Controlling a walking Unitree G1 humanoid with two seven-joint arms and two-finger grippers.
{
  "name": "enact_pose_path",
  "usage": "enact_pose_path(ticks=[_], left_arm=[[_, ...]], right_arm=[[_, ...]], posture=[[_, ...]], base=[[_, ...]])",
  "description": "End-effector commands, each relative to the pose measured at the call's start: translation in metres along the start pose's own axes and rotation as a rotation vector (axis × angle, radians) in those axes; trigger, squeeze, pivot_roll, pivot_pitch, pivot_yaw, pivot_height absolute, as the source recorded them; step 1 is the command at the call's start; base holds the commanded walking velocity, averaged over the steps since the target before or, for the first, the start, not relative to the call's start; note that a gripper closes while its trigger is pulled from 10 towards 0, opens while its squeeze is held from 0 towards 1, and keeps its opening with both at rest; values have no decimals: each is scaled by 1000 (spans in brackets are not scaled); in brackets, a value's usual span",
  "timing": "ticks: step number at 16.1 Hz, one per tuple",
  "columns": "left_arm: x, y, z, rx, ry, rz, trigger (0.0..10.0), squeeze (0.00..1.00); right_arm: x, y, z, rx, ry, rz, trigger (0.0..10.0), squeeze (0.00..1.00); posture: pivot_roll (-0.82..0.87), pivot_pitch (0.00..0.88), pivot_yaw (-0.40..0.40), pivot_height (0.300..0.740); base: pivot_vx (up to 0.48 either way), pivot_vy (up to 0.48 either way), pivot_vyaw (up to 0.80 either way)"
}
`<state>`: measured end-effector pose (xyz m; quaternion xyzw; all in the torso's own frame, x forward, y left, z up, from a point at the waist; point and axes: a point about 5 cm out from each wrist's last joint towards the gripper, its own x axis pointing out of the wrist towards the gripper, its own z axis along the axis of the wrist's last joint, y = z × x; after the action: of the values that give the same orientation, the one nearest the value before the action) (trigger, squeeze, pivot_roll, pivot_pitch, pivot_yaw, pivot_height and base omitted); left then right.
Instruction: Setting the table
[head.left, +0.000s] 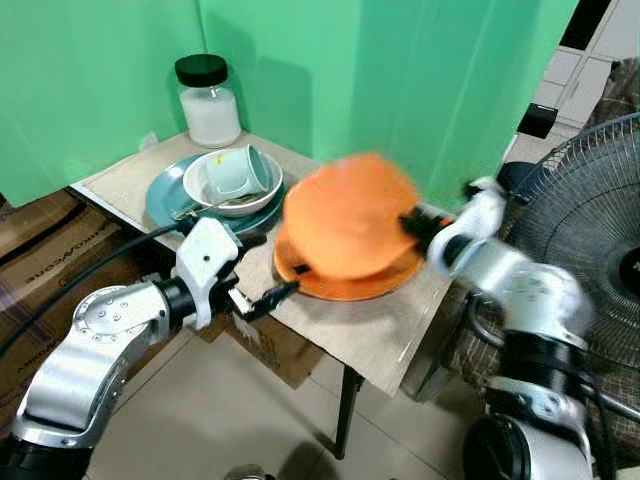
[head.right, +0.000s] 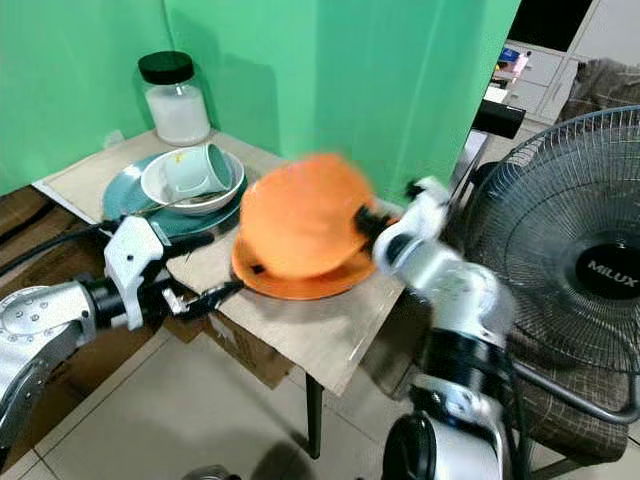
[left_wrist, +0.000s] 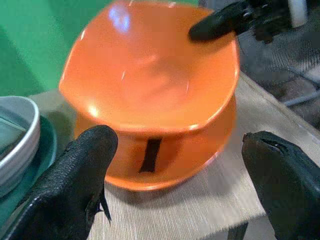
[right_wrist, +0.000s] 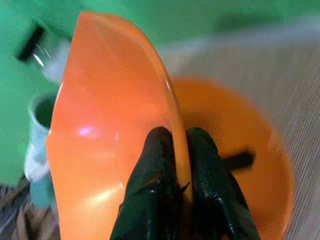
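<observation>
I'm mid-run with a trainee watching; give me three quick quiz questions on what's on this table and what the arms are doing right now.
1. True or false: the right gripper has its jaws shut on the rim of the tilted glossy orange bowl.
2. Multiple choice: the pale teal mug is A) lying on its side in the white bowl, B) upright on the bare table, C) inside the black-lidded glass jar.
3. Fill in: the left gripper, jaws open, is at the table's near edge, facing the flat orange ____ under the bowl.

Key: 1 true; 2 A; 3 plate.
</observation>
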<state>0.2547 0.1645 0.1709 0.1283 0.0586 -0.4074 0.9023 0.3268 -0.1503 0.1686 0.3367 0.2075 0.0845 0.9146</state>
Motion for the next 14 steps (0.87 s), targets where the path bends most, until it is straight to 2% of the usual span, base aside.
enact_pose_path(ticks=[1, 2, 3, 4, 5, 6, 8, 9, 12, 14], left_arm=[[0, 3, 14, 26, -46, 19, 10000, 0], [1, 4, 18, 27, -71, 61, 10000, 0], [3, 7, 20, 46, -79, 142, 10000, 0], [3, 12, 17, 44, -68, 227, 10000, 0], [2, 17, 13, 27, -68, 394, 10000, 0], [3, 16, 12, 21, -76, 432, 10000, 0], [9, 15, 11, 102, -61, 491, 10000, 0], [12, 16, 11, 112, -52, 517, 10000, 0], [17, 21, 18, 106, -96, 582, 10000, 0], [17, 18, 18, 63, -120, 610, 10000, 0]], right_arm=[[-11, 10, 17, -43, -111, 53, 0, 0], [-25, 14, 29, -167, -228, 70, 3490, 0], [-45, 29, 32, -409, -336, 175, 10000, 0], [-51, 31, 28, -484, -338, 170, 10000, 0], [-67, 27, 21, -486, -376, 149, 10000, 0], [-76, 25, 19, -465, -435, 141, 10000, 0], [-80, 20, 8, -598, -443, 90, 10000, 0], [-79, 17, 5, -605, -444, 62, 10000, 0], [-78, 16, 4, -585, -502, 51, 10000, 0], [-76, 15, 1, -592, -505, 45, 10000, 0]], posture=[[104, 0, 5, 740], [97, 0, 13, 740], [83, 0, 28, 740], [70, 0, 39, 740], [56, 0, 51, 740], [52, 0, 56, 740], [52, 0, 52, 740], [52, 0, 52, 740], [78, 0, 29, 740], [82, 0, 23, 740]], base=[[0, 0, 0], [0, 0, 0], [0, 0, 0], [0, 0, 0], [0, 0, 0], [0, 0, 0], [0, 0, 0], [0, 0, -731], [0, 0, -763], [0, 0, -778]])
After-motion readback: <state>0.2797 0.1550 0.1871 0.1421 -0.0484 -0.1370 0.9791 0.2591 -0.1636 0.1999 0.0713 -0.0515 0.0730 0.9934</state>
